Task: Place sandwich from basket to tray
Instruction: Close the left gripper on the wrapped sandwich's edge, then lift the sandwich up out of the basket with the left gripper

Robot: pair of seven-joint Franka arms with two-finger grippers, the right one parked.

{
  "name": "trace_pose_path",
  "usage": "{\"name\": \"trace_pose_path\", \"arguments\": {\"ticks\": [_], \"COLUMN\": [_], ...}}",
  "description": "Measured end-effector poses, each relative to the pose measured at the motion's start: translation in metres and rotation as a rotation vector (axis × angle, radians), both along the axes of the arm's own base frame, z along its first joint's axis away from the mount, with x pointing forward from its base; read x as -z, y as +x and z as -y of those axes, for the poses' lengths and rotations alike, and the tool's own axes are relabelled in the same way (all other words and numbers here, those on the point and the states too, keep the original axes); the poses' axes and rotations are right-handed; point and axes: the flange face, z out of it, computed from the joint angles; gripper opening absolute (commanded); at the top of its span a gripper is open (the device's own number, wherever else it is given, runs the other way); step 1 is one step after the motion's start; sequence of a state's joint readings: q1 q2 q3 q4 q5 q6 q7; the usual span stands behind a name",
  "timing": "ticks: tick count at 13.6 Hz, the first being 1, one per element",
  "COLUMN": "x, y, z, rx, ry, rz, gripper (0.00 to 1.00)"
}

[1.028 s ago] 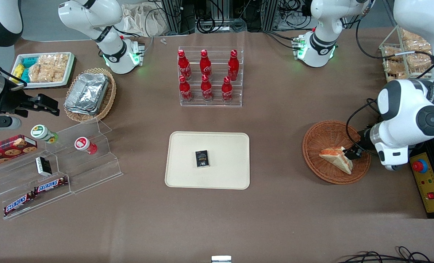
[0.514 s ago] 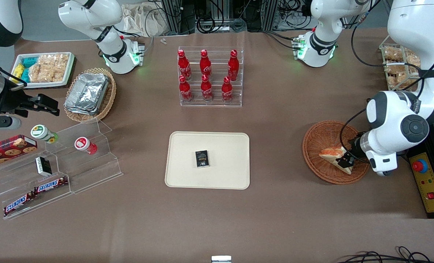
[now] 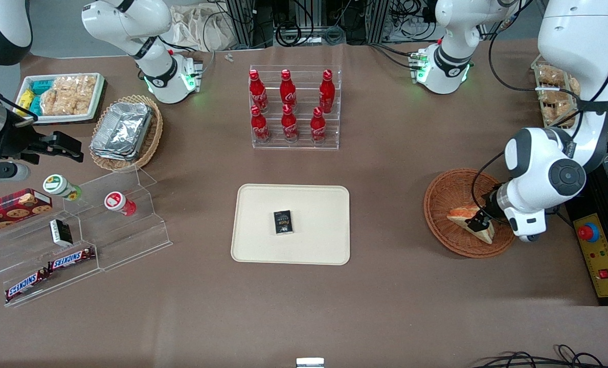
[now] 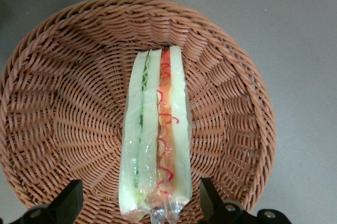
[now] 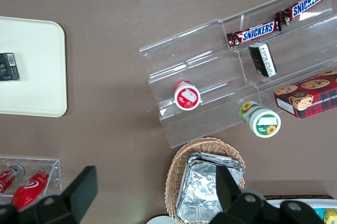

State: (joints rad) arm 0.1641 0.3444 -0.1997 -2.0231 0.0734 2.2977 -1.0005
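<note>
The sandwich [image 4: 156, 139] stands on edge in the reddish-brown wicker basket [image 4: 58, 103], toward the working arm's end of the bench [image 3: 396, 306]. In the wrist view its filling edge faces the camera: pale bread, a green layer and an orange-red layer with red squiggles, under clear wrap. The end nearest the camera is just inside the picture.

The pincer [image 4: 141, 203] is spread, one finger on each side of the sandwich with a gap showing between each finger and the bread; only the fingertips show, the finger bases cut off. In the front view the pincer [image 3: 476, 223] sits low over the sandwich [image 3: 462, 213], and the arm's wrist covers the basket's [image 3: 439, 197] rim on the working arm's side.

The cream tray [image 3: 314, 245] lies well apart, mid-bench, with a small dark packet [image 3: 283, 222] on it, its label too small to read.
</note>
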Motion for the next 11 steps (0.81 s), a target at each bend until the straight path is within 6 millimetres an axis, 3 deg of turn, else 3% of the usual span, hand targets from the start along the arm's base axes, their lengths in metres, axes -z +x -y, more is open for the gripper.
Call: {"name": "trace_pose_path", "arguments": {"ticks": [2, 3, 7, 8, 11], "x": [0.006, 0.01, 0.024, 0.024, 0.019], "y": [0.0, 0.0, 0.003, 0.004, 0.008], "z": [0.0, 0.0, 0.0, 0.0, 0.0], "rx": [0.0, 0.0, -0.012, -0.024, -0.042], "ry": [-0.003, -0.003, -0.007, -0.006, -0.001], "rz": [0.009, 0.009, 0.022, 0.026, 0.038], "gripper": [1.0, 0.92, 0.05, 0.0, 0.0]}}
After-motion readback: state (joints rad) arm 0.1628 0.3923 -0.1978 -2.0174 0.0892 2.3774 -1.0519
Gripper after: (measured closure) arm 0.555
